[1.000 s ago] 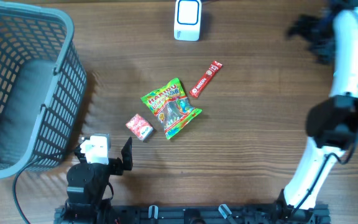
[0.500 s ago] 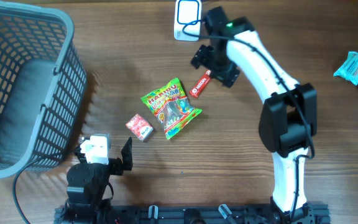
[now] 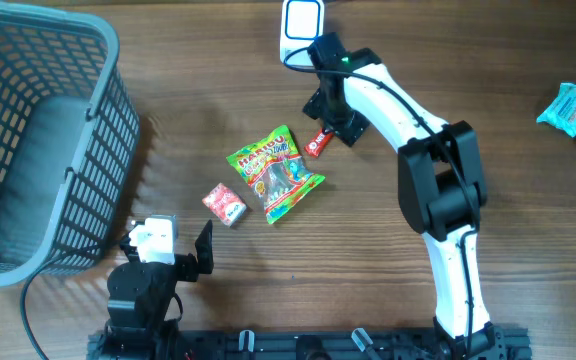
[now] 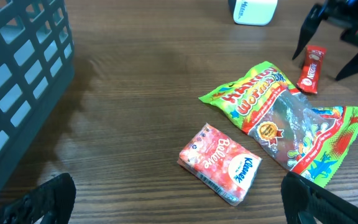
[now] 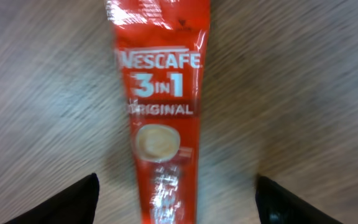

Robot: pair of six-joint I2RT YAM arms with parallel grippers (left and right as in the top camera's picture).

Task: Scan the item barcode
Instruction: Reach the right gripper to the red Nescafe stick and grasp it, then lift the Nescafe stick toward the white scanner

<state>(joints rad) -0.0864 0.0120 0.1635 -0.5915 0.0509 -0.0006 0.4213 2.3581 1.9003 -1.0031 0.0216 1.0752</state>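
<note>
Coffee sachet flat on bench, near scanner, just beside gummy bag. Right jaws apart, straddling sachet, no contact visible. Left jaws wide apart, empty, near basket. Judgement: sachet light, thin, floppy, film slick; pinch across narrow width, mid-length.
</note>
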